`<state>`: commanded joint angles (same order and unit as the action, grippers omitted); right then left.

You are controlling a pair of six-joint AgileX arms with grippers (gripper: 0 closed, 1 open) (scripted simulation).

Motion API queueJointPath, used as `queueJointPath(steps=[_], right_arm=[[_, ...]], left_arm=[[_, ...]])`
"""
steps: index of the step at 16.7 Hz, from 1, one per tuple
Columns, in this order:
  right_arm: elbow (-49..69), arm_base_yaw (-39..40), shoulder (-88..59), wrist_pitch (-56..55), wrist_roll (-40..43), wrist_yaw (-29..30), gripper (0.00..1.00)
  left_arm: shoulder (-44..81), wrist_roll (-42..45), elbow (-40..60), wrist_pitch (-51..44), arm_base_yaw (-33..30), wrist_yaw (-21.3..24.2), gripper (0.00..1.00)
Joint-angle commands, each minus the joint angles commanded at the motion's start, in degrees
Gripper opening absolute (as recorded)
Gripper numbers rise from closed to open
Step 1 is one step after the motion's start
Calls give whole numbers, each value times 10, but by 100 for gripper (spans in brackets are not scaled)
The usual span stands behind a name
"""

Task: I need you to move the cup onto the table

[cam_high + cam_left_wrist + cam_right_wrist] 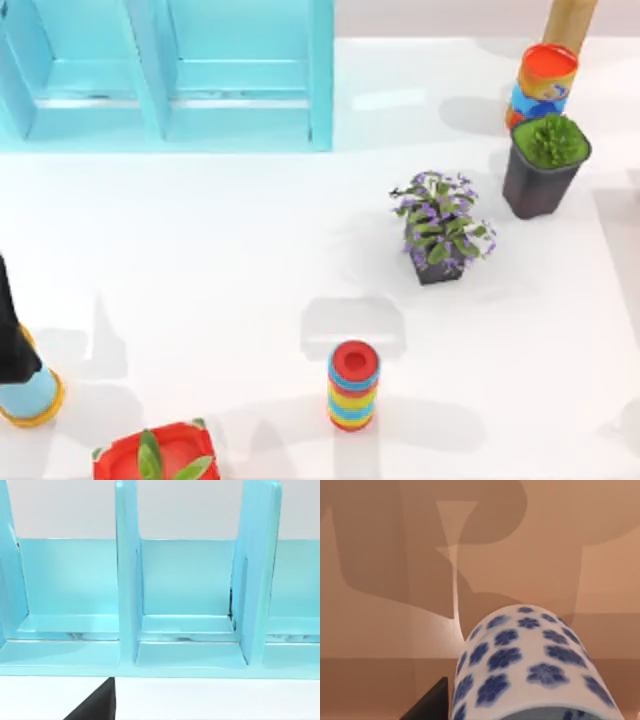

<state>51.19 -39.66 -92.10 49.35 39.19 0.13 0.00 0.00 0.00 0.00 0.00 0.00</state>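
From above, the white table (200, 260) carries a light-blue shelf unit (165, 75) along its far edge at the left. At the far right corner an orange-and-blue can (542, 85) stands just behind a dark pot of green leaves (545, 165). A purple-flowered plant (440, 228) sits right of the middle, and a red-topped striped cylinder (353, 385) stands near the front edge. A red pot with a green sprout (158, 455) sits at the front edge toward the left. The left arm (12, 335) reaches in at the left edge, over a blue-and-orange object (30, 395).

In the left wrist view, the shelf unit's (187, 605) upright dividers stand over a strip of white table (210, 700), with one dark fingertip (97, 705) low in the picture. How far that hand is open, I cannot tell.

In the right wrist view, the cup (530, 665), white with dark-blue flowers, sits very close against a tan surface (395, 555), a dark fingertip (432, 702) right beside it. Whether the right hand grips the cup, I cannot tell.
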Motion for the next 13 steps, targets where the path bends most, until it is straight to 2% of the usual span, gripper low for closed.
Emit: queueJointPath(steps=[10, 13], right_arm=[[0, 0, 0, 0, 0, 0, 2], [0, 0, 0, 0, 0, 0, 0]], left_arm=[[0, 0, 0, 0, 0, 0, 100], [0, 0, 0, 0, 0, 0, 100]])
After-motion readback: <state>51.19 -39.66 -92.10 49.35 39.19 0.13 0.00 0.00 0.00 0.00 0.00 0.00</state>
